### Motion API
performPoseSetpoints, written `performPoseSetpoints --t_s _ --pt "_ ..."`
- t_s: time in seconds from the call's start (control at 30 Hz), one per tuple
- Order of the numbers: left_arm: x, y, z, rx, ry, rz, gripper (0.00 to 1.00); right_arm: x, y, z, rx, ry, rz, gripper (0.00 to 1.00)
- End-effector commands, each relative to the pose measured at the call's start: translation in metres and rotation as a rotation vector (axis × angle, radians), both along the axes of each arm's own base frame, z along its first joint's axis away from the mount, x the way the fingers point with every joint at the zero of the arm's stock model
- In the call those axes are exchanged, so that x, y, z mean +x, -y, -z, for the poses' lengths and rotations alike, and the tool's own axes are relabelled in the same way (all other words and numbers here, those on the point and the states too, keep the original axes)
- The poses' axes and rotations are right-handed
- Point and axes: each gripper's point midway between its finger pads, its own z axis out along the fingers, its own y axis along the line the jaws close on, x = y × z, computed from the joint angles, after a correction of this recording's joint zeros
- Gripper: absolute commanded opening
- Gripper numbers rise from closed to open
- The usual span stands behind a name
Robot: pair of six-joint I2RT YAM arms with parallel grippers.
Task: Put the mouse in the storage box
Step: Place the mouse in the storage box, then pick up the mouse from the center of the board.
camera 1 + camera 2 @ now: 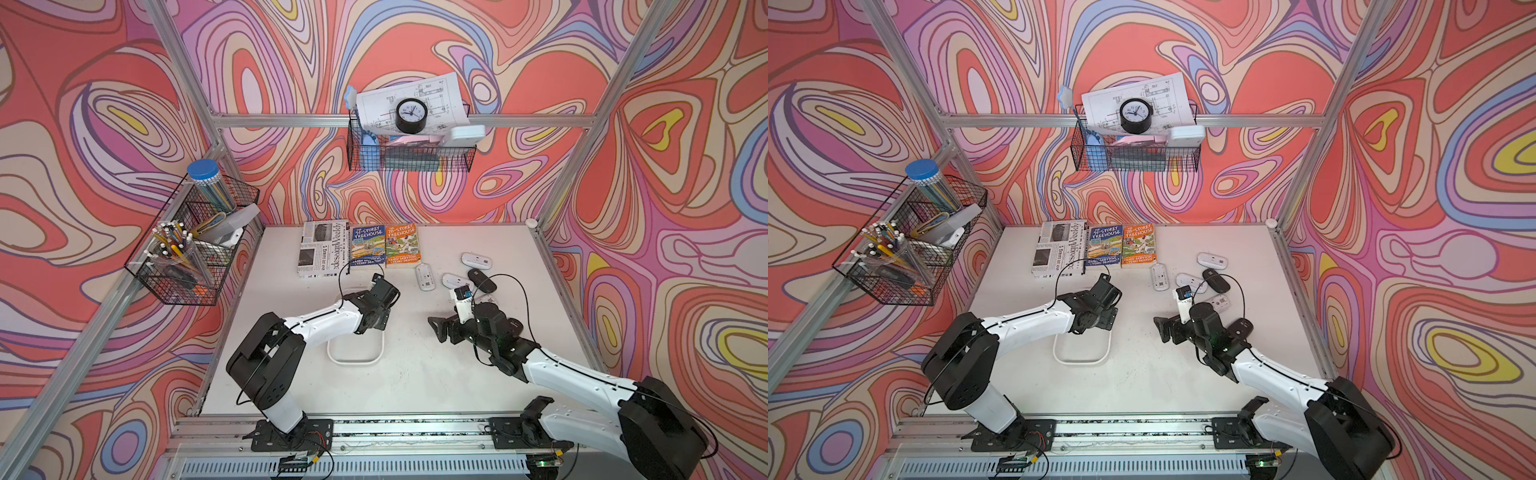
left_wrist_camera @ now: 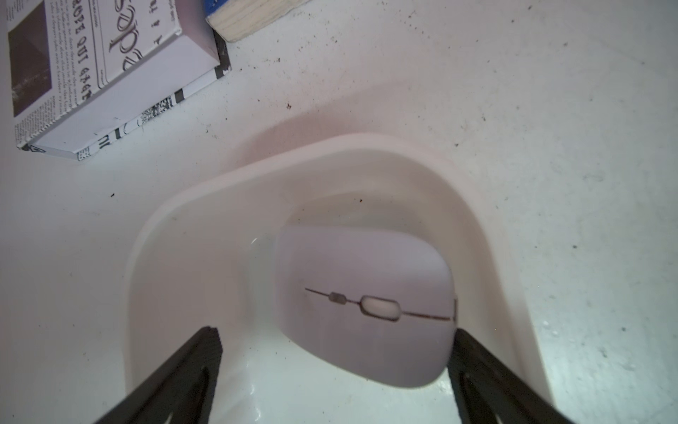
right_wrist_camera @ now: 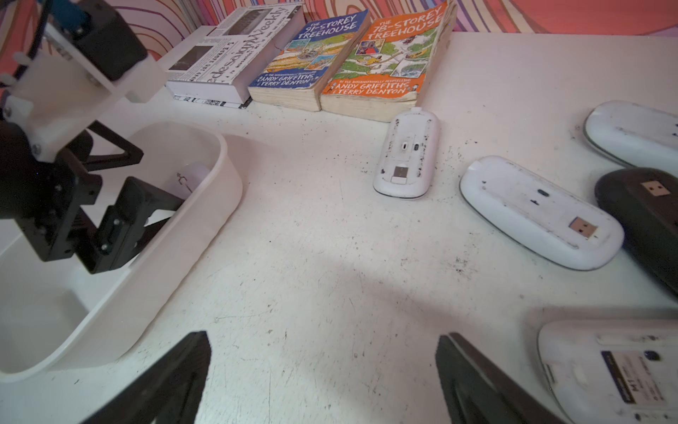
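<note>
Left pincer (image 2: 334, 337): stands wide open at the lower edge of the left wrist view, grips nothing, hangs over the storage box (image 2: 190, 205).

Mouse (image 2: 363, 301): lies inside the box, right of centre in that view, buttons and wheel up, flat on the floor near the rounded end wall. Sits free between the jaws. At the lower right, one fingertip just beside its edge; touching or not, cannot tell. Probably spread this wide so that a lift clears the mouse without dragging it.

In both top views: hidden beneath the left arm (image 1: 316, 324), with only the near end of the box in sight at centre.

Right pincer (image 3: 324, 336): also open and empty, low over bare desk (image 3: 312, 238) at the bottom of the right wrist view. Points to the left of the spare mice at the right of that frame, all belly up: small white mouse (image 3: 407, 154), long white mouse (image 3: 539, 213), black mouse (image 3: 645, 220). Seemingly parked within reach of a further pick, and well apart from the box so as not to crowd the other arm.
</note>
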Motion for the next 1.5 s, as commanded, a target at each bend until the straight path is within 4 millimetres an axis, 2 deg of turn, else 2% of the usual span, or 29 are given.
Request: performPoseSetpoints --t_s 0.0,0.17,0.3,0.4,0.47,0.57,0.7,0.87,0.97,1.13,1.33,1.47 --pt "-0.007 0.001 -0.009 -0.045 -0.010 -0.006 0.95 0.009 0.007 -0.008 0.005 -0.008 0.087 0.98" --pt "-0.010 0.001 -0.021 -0.072 -0.001 -0.006 0.98 0.016 0.017 -0.012 0.005 -0.024 0.170 0.98" --pt "-0.014 0.001 -0.038 -0.106 0.013 -0.012 0.98 0.022 0.024 -0.017 -0.015 -0.046 0.234 0.98" --pt "-0.018 -0.003 -0.063 -0.133 0.029 -0.027 0.98 0.032 0.031 -0.018 -0.036 -0.102 0.296 0.98" --pt "-0.024 -0.005 -0.087 -0.182 0.042 -0.029 0.97 0.041 0.034 -0.016 -0.051 -0.166 0.314 0.98" --pt "-0.037 -0.010 -0.121 -0.256 0.075 -0.012 0.96 0.056 0.030 -0.011 -0.059 -0.256 0.290 0.98" --pt "-0.060 -0.024 -0.146 -0.340 0.083 -0.006 0.95 0.084 0.030 0.001 -0.058 -0.369 0.306 0.97" --pt "-0.092 -0.044 -0.153 -0.387 0.076 -0.025 0.94 0.117 0.006 0.017 -0.087 -0.460 0.250 0.90" --pt "-0.106 -0.053 -0.152 -0.417 0.080 -0.040 0.93 0.137 -0.007 0.033 -0.112 -0.510 0.236 0.85" --pt "-0.121 -0.064 -0.142 -0.425 0.076 -0.056 0.92 0.161 -0.012 0.058 -0.164 -0.559 0.261 0.86" --pt "-0.128 -0.072 -0.129 -0.404 0.060 -0.075 0.92 0.173 -0.014 0.078 -0.211 -0.582 0.270 0.87" --pt "-0.128 -0.070 -0.130 -0.414 0.067 -0.068 0.92 0.174 -0.017 0.091 -0.264 -0.594 0.258 0.86"
